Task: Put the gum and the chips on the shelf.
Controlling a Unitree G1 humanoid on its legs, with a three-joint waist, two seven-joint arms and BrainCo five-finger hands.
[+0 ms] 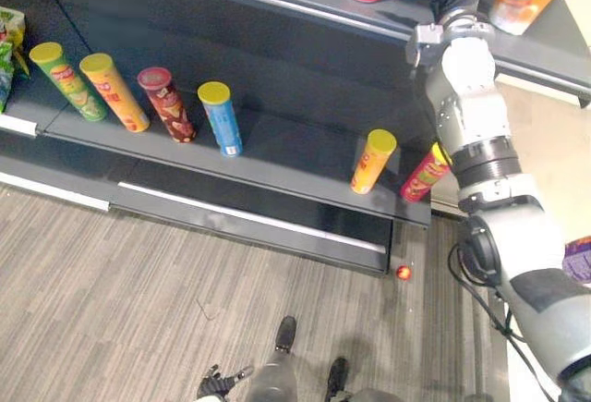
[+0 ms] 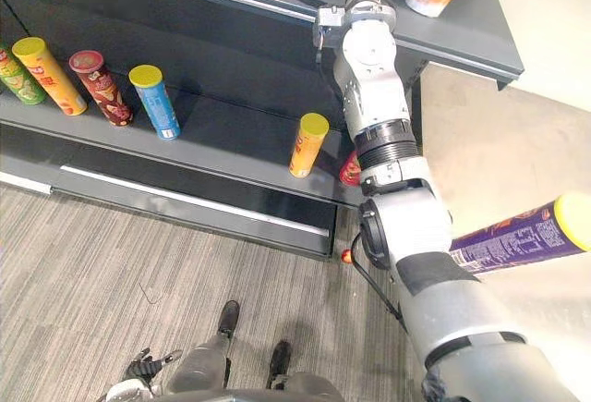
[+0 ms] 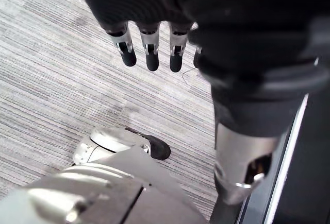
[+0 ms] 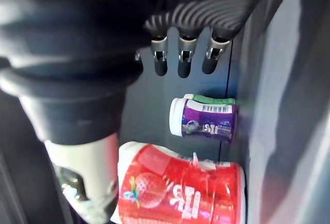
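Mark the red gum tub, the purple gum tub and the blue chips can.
red gum tub [image 4: 180, 193], right wrist view, on its label.
purple gum tub [image 4: 209, 123], right wrist view, on its label.
blue chips can [image 1: 223, 120], left eye view, mid-body.

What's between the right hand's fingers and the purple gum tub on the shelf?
Right wrist view: only bare shelf lies between the right hand and the purple gum tub.

1. We see a white barcode strip [image 4: 215, 108] on the purple gum tub [image 4: 203, 123]; its other print is too small to read.
2. The red gum tub [image 4: 180, 193] carries white lettering that we cannot make out.
3. The chip cans [image 1: 222, 117] on the shelf [image 1: 295, 157] bear labels too small to read.
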